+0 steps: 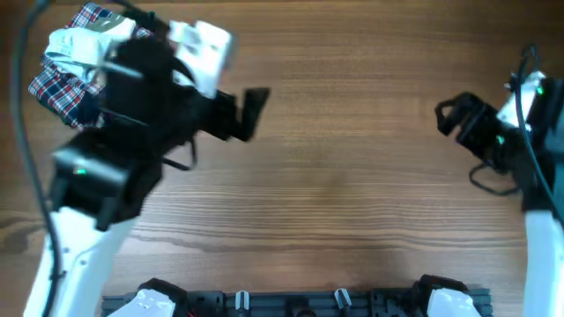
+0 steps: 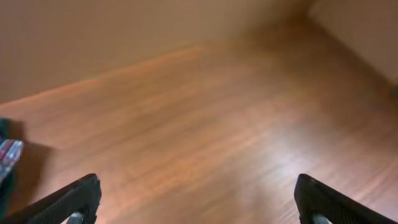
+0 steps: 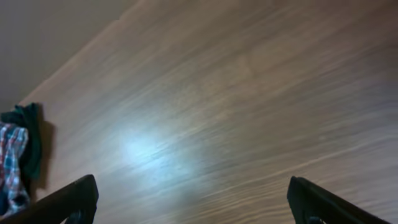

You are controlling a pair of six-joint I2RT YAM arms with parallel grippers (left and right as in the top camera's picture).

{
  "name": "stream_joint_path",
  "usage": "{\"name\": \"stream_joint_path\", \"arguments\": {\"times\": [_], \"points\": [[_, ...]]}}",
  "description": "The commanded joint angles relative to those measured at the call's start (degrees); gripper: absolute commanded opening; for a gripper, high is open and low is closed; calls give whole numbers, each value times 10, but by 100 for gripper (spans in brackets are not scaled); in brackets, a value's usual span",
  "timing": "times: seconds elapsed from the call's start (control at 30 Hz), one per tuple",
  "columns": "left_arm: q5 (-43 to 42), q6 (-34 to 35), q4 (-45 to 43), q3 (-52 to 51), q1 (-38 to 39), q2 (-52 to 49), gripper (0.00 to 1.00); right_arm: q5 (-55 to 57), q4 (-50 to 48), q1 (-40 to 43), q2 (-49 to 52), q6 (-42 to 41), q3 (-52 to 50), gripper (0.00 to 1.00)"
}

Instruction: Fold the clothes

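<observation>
The clothes look to be the pale white bundle (image 1: 75, 44) lying on the plaid pile at the far left. My left arm hides part of it, and blur leaves me unsure. My left gripper (image 1: 254, 110) hangs to the right of that pile, open and holding nothing. In the left wrist view its fingertips (image 2: 87, 190) stand wide apart over bare wood. My right gripper (image 1: 448, 114) is open at the right side. In its wrist view the right gripper (image 3: 189, 190) spans only tabletop.
A red-navy-white plaid garment (image 1: 57, 88) lies at the far left corner, also seen as plaid cloth (image 2: 7, 155) and plaid cloth (image 3: 12, 158) with a dark green piece (image 3: 30, 134) beside it. The wooden table (image 1: 352, 194) stretches between the arms. Black clamps (image 1: 291, 304) line the front edge.
</observation>
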State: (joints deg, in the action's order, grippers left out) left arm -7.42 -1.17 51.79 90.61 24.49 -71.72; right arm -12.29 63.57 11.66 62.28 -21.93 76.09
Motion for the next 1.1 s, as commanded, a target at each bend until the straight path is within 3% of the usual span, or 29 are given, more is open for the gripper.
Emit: {"name": "stream_joint_path", "arguments": {"times": [0.0,0.17,0.33,1.07], "points": [[116,33,-28,-45,43,-9,100,33,13,-2,-78,29,0,100],[116,33,-36,-48,36,-37,100,45,21,-2,-127,39,0,100],[116,33,4,-48,36,-44,100,46,36,-2,-121,38,0,100],[116,33,6,-48,36,-44,100,46,36,-2,-108,23,0,100]]}}
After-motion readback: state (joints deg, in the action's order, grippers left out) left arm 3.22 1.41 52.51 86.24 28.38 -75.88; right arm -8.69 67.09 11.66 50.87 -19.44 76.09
